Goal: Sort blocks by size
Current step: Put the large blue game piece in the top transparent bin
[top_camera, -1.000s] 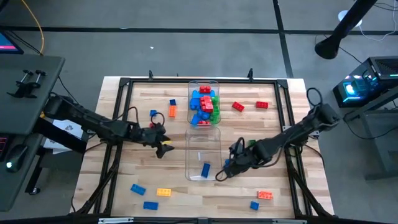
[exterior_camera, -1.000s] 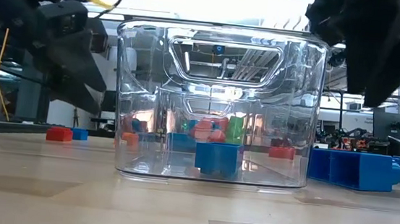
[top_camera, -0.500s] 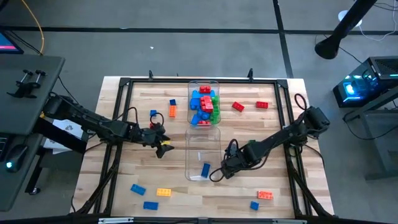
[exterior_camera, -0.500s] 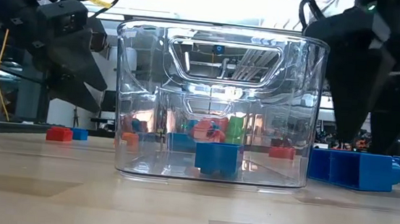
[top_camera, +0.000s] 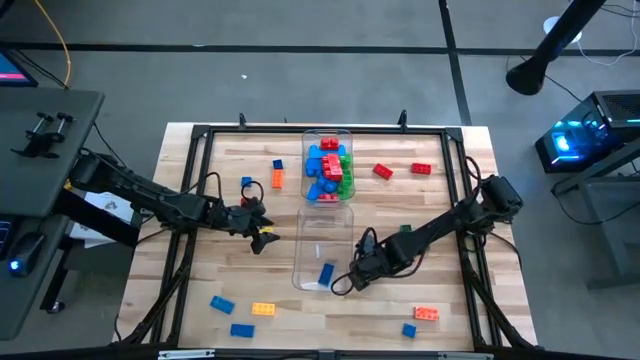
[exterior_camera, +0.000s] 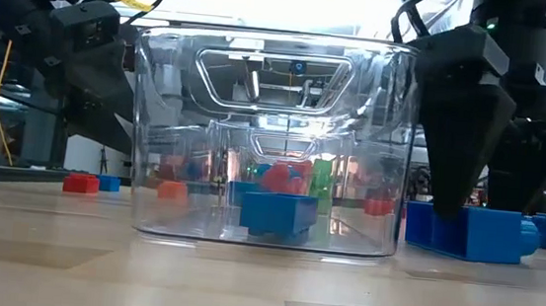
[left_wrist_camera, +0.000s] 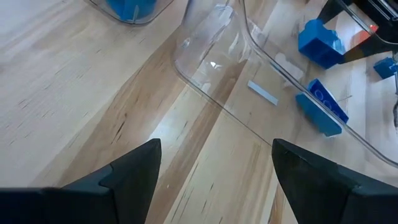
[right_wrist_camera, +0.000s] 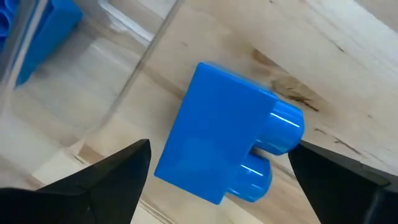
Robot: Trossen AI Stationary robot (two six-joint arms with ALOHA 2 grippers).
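A blue block [right_wrist_camera: 227, 149] lies on its side on the worktop [top_camera: 440, 200], right beside the near clear bin [top_camera: 322, 250] that holds one more blue block [top_camera: 327, 273]. The right gripper [top_camera: 345, 283] hangs over it, jaws wide apart and gripping nothing. The left gripper [top_camera: 262, 236] waits on the bin's other side, jaws apart too.

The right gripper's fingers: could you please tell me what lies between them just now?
A blue block lies on its side on the wood between the open fingers of the right gripper, beside the near clear bin. The right wrist view shows it best.
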